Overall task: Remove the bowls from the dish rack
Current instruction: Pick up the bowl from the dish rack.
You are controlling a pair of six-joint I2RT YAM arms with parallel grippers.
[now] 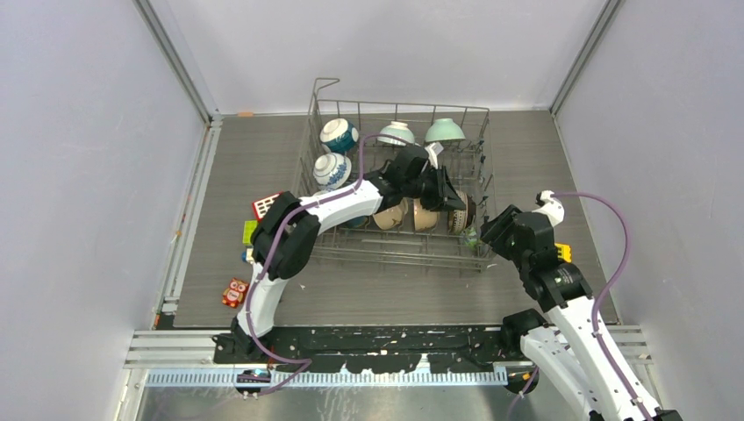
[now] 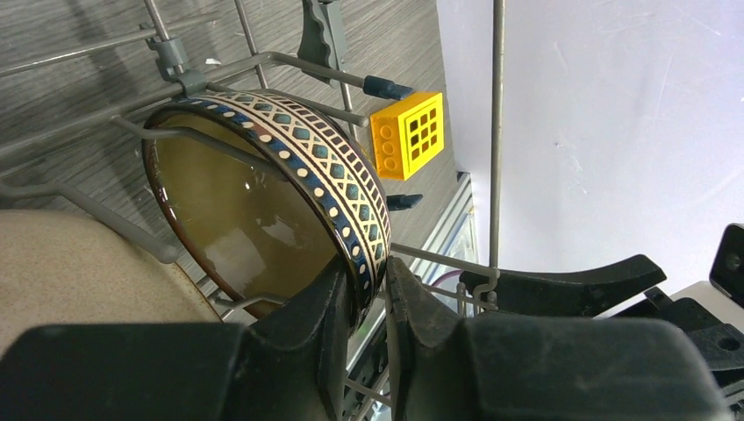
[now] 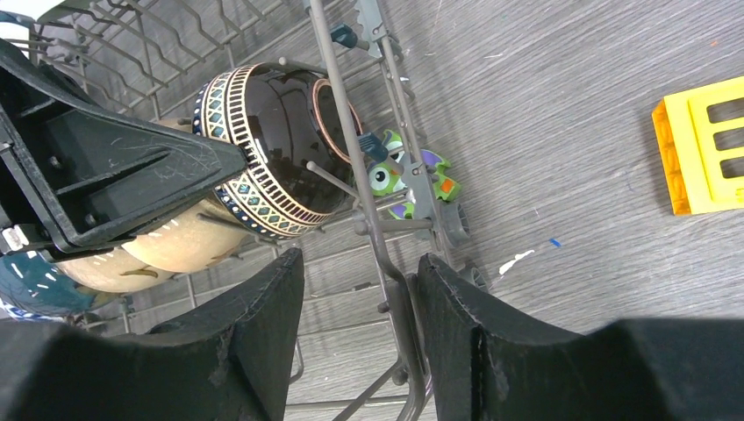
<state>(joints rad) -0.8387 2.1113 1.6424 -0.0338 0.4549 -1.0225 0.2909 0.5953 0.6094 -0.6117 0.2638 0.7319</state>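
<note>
Unloading barely begun, nothing set out yet.
The patterned bowl, at the dish rack's four o'clock, is clamped by the left gripper; the right gripper is spread open astride a wire; other bowls are seen racked.

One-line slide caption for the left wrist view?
Left pincer clamps the rim of a pattern-banded brown bowl standing on edge in the dish rack, a yellow block beyond.

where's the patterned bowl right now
The patterned bowl stands on edge at the right end of the dish rack's near row, beside a cream bowl, rim between the left gripper's jaws.
</note>
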